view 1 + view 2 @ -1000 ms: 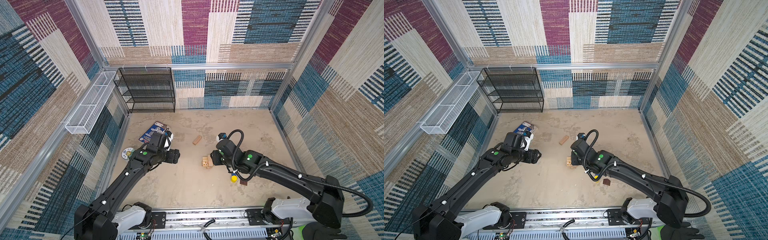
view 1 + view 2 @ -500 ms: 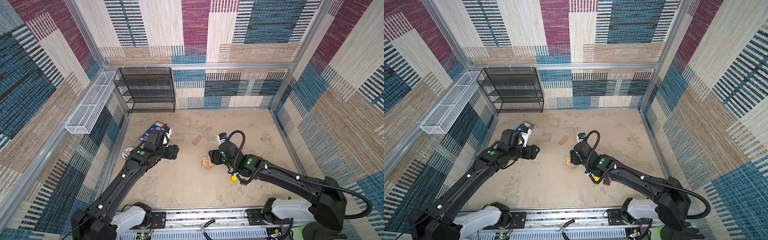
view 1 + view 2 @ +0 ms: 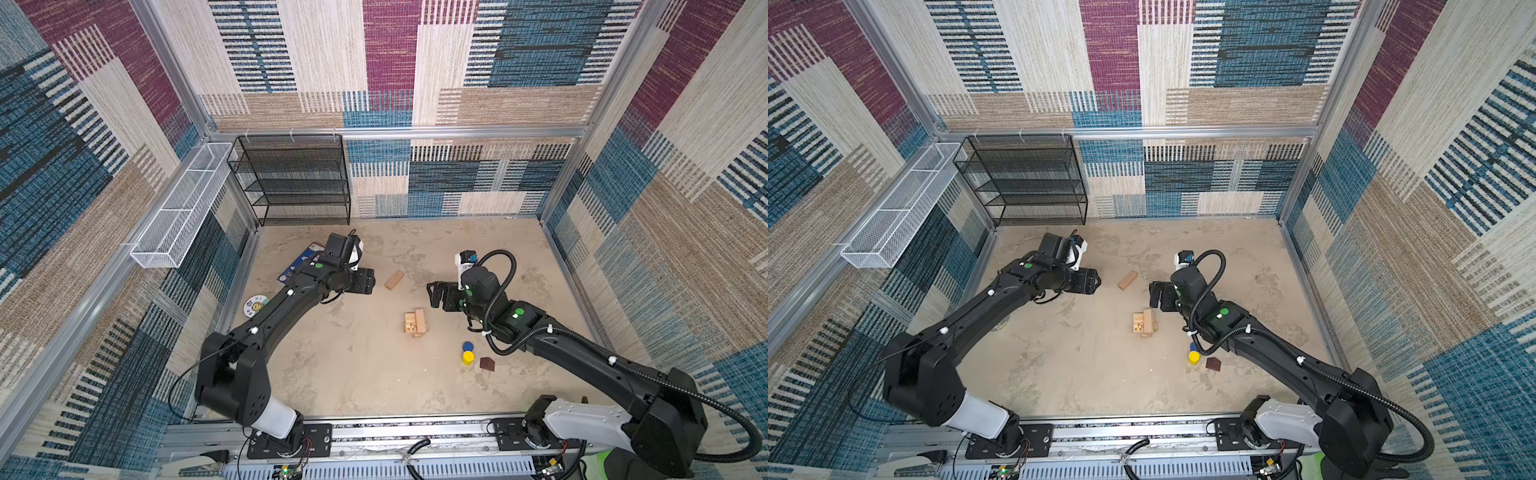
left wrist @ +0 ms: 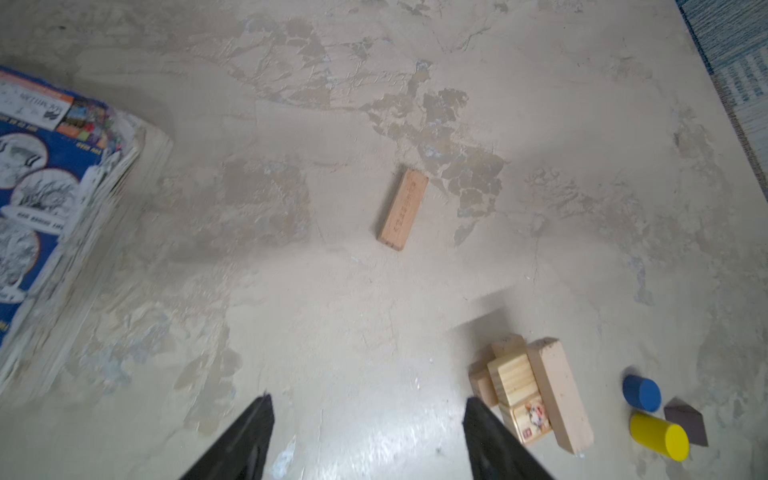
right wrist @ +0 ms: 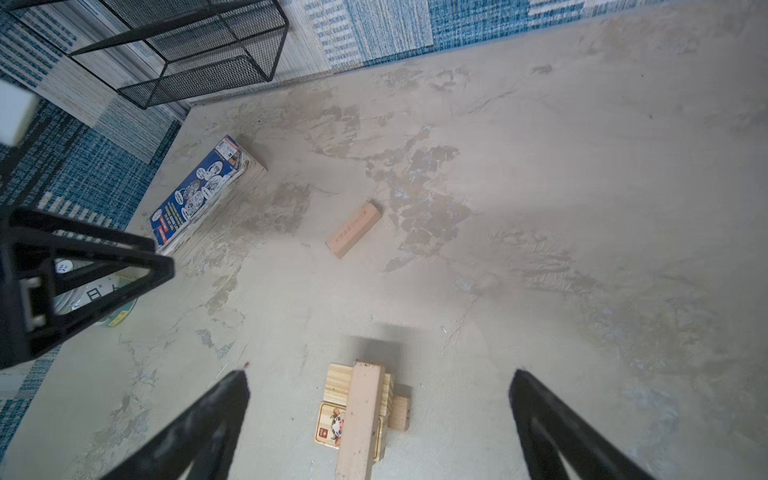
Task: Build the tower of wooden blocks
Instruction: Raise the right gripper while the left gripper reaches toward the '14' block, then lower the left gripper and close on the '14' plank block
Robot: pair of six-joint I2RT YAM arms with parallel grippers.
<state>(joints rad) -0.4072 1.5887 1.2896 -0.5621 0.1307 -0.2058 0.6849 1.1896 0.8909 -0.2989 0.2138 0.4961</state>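
Wood blocks form a low tower [image 3: 415,323] at the centre of both top views: a few pale bars crossed over one another, one carrying a printed picture, with a long bar laid across the top. It stands on the open middle of the floor [image 3: 353,374], probably so that either arm can reach it. The right gripper [image 3: 432,295] hovers just above and to the right of it in a top view, fingers spread wide and empty, clear of the stack. One loose bar [image 3: 394,280] lies flat above the tower, between the two arms. The left gripper [image 4: 368,399], fingers apart with nothing between them, faces that bar and looks the likelier one to fetch it. A blue disc [image 3: 468,346], a yellow cylinder [image 3: 468,357] and a dark-brown house-shaped piece [image 3: 487,364] cluster to the tower's lower right, near the right arm, likely kept for the upper levels. The white wire basket [image 3: 178,212] on the left wall and the black mesh rack [image 3: 295,178] at the back show nothing inside.
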